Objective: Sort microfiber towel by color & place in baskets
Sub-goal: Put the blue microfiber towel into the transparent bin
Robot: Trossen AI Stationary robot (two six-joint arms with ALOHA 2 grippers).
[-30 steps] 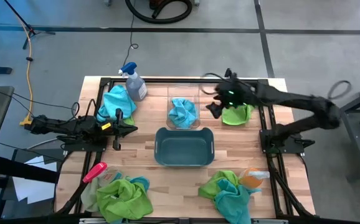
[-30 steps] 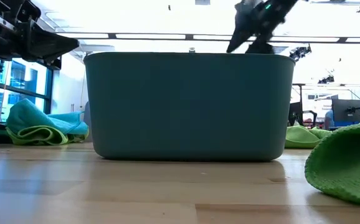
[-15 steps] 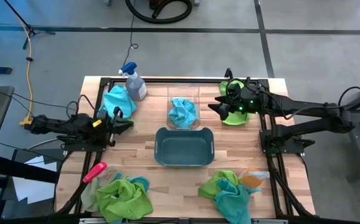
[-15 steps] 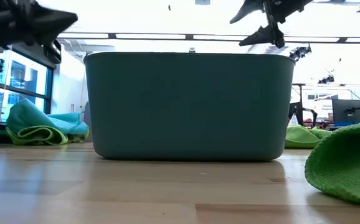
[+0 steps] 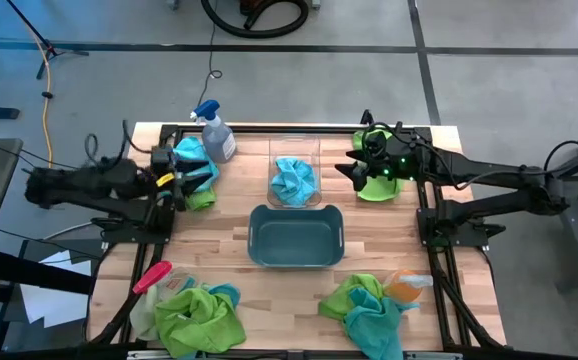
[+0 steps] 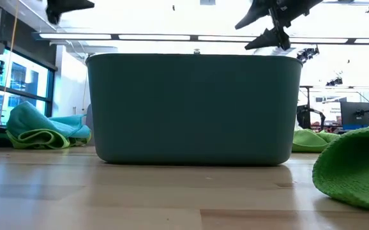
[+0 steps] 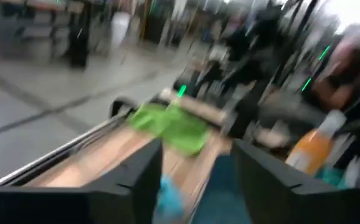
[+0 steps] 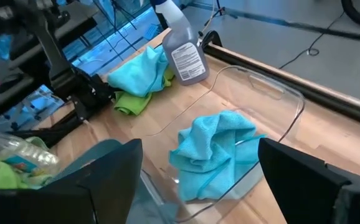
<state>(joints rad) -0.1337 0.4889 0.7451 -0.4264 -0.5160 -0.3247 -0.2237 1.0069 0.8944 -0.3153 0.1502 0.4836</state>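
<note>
The dark teal basket point(image 5: 296, 236) sits at the middle of the wooden table point(image 5: 239, 285) and holds nothing that shows; the clear narrow basket point(image 5: 294, 172) stands just behind it, on its far side, with one turquoise towel point(image 5: 294, 180) crumpled inside; in the right wrist view that towel point(image 8: 214, 149) lies within the clear walls point(image 8: 273, 102).

The right gripper point(image 5: 352, 168) hovers to the right of the clear basket, above the table, its fingers spread wide and holding nothing; a lime green towel point(image 5: 381, 184) lies just beyond it, near the table's far right corner.

The left gripper point(image 5: 201, 180) is to the left of the clear basket, over a turquoise and green heap point(image 5: 191, 170) beside the spray bottle point(image 5: 215, 134); its fingers stand apart in the left wrist view point(image 7: 195, 177), gripping nothing.

Nearer than the teal basket lie two mixed piles of green and turquoise cloths, one to its left point(image 5: 199, 315) beside a pink-handled brush point(image 5: 151, 276), one to its right point(image 5: 367, 305).
</note>
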